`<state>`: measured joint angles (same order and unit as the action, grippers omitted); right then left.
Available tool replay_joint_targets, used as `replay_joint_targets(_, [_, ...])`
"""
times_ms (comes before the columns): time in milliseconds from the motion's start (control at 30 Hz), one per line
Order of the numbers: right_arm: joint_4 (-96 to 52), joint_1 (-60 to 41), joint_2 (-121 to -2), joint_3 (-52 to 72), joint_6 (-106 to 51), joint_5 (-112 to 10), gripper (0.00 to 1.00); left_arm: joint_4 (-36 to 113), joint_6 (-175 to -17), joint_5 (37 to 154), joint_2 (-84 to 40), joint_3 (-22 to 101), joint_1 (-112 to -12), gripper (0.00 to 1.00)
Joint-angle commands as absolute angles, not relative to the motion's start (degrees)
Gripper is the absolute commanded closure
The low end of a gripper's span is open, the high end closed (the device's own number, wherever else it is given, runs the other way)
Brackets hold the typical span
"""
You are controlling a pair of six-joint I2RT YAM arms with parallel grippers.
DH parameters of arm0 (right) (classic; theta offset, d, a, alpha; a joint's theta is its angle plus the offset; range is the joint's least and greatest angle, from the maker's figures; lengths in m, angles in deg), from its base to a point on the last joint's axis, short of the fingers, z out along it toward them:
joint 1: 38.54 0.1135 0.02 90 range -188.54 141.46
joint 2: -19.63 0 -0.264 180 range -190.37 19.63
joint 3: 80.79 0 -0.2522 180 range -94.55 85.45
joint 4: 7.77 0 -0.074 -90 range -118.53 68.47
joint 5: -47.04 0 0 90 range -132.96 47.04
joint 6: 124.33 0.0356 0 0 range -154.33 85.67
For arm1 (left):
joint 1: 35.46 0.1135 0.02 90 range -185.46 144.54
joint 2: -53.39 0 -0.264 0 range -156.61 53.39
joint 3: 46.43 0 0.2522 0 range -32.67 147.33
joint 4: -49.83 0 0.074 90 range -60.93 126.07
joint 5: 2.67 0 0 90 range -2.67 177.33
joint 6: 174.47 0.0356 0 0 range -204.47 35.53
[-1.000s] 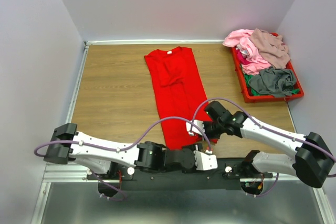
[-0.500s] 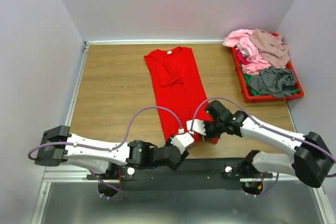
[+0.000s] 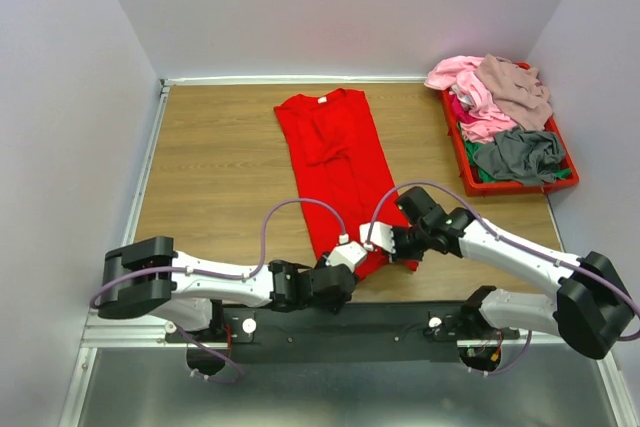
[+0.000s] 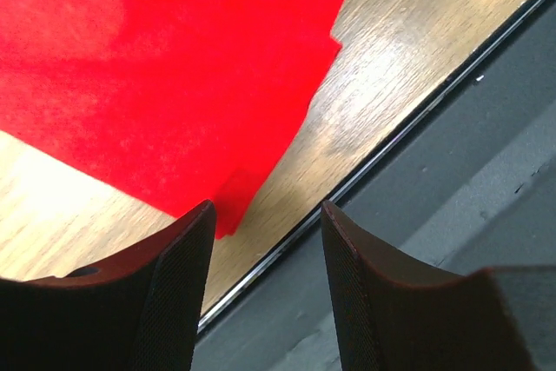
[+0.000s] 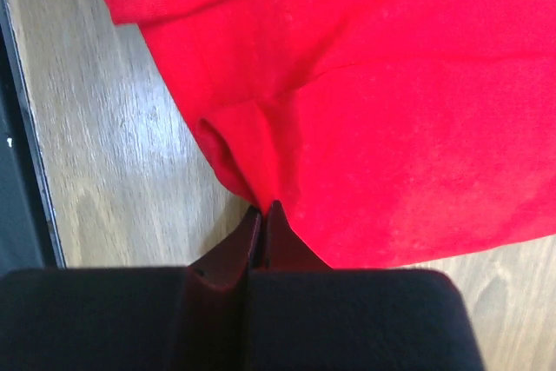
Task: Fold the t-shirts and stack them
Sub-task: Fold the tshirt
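A bright red t-shirt (image 3: pixel 335 157) lies folded into a long strip down the middle of the wooden table, its white neck label at the far end. My right gripper (image 3: pixel 384 244) is at the shirt's near hem, shut on a pinched fold of red fabric (image 5: pixel 252 171) right at its tips (image 5: pixel 263 211). My left gripper (image 3: pixel 352 253) sits just left of it, open (image 4: pixel 266 215). The near corner of the red t-shirt (image 4: pixel 228 215) lies beside its left finger (image 4: pixel 178 284), with nothing between the fingers. More t-shirts, pink (image 3: pixel 458 75), mauve-beige (image 3: pixel 515 87) and grey (image 3: pixel 518 152), are heaped at the right.
The heap sits in a red plastic tray (image 3: pixel 466 175) at the table's right edge. A dark metal rail (image 4: pixel 452 171) runs along the near table edge just behind the left fingers. White walls close in the left, far and right sides.
The left arm has come down to the shirt's near hem, next to the right gripper. The right gripper has kept its hold and barely moved.
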<state>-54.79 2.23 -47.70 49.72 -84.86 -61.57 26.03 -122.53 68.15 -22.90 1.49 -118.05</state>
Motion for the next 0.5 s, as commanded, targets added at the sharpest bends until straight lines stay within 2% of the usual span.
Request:
replay_joint_targets(0, [-55.8,1.1,-47.8,49.3,-86.1,-63.8,0.99,25.5,-124.5,66.4,-26.1,5.0,-117.8,0.4])
replay_joint_targets(467, [-56.4,-0.5,-47.2,49.3,-86.7,-65.1,1.0,18.1,-127.4,59.0,-32.3,11.7,-118.3,0.44])
